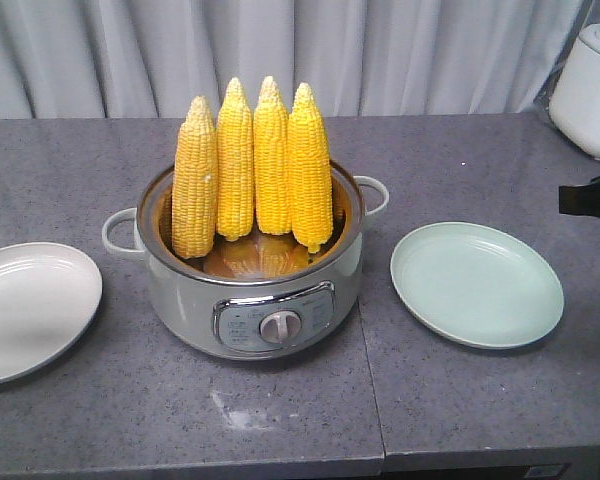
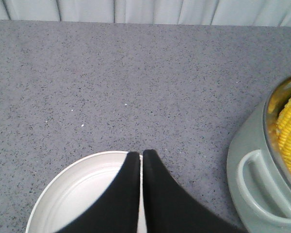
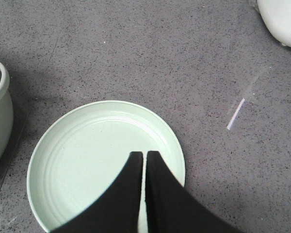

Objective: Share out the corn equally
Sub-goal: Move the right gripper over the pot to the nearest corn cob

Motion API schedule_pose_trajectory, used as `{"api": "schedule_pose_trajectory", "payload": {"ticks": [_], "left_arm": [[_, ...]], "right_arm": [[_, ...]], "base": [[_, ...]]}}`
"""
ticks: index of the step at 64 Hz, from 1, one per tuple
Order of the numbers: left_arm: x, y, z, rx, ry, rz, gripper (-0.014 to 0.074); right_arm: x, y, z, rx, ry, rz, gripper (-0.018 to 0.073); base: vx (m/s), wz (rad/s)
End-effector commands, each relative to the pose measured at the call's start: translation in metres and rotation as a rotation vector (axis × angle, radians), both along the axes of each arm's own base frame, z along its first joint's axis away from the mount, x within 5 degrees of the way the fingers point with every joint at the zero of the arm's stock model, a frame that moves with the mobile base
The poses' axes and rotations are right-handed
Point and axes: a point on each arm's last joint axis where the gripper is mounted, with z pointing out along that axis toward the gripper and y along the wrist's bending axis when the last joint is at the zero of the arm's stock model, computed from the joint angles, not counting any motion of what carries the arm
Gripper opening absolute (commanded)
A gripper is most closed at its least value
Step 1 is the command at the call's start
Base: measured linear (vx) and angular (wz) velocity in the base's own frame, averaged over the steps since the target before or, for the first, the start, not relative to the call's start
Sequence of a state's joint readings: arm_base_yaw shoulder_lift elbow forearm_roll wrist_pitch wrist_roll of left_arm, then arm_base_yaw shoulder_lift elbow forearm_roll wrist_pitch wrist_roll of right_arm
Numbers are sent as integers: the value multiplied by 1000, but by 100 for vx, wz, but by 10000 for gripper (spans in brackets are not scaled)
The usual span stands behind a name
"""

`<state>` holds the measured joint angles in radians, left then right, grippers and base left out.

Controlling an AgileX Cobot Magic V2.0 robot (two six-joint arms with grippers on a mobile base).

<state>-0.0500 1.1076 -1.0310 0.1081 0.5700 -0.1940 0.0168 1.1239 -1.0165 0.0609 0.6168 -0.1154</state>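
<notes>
Corn (image 1: 252, 165) all in pot, none shared out yet

Four husked cobs stand upright in the electric pot (image 1: 180, 295), tips up, packed side by side against its back wall. Their bases sit inside the bowl and their upper halves rise well above the rim. My guess is that this stance leaves each cob free for a side grasp. Kernels run in tight bright yellow rows. The leftmost cob looks paler and duller, and all four tips are pale and tapered.

The pot has a glossy grey-green shell, a metal rim, a looped handle on each side and a front panel with a round dial (image 1: 277, 327).

A white plate (image 1: 30, 310) lies to the pot's left and a pale green plate (image 1: 477, 285) to its right. Both are round, shallow and glossy with faint concentric ridges, near the pot but not touching it. Neither holds corn. The flanking layout suggests one plate per arm, two cobs each.

The left end effector (image 2: 141, 160) hovers over the white plate, its black fingers clenched together on nothing. The right end effector (image 3: 144, 160) does the same over the green plate.

The worktop (image 1: 280, 420) is grey, speckled and stone-like, with one seam.
</notes>
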Motion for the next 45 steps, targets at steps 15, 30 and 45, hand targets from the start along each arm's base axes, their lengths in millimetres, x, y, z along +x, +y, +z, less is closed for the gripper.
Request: {"api": "schedule_pose_trajectory", "payload": {"ticks": [15, 30, 45], "left_arm": [[6, -1, 15, 62, -92, -42, 209], [12, -1, 6, 53, -33, -39, 514], [14, -1, 7, 52, -50, -41, 565]], "right_arm": [[0, -1, 20, -23, -111, 10, 359], [1, 0, 22, -29, -141, 20, 557], [10, 16, 31, 62, -208, 110, 564]], "base": [[0, 0], [0, 0], [0, 0]]}}
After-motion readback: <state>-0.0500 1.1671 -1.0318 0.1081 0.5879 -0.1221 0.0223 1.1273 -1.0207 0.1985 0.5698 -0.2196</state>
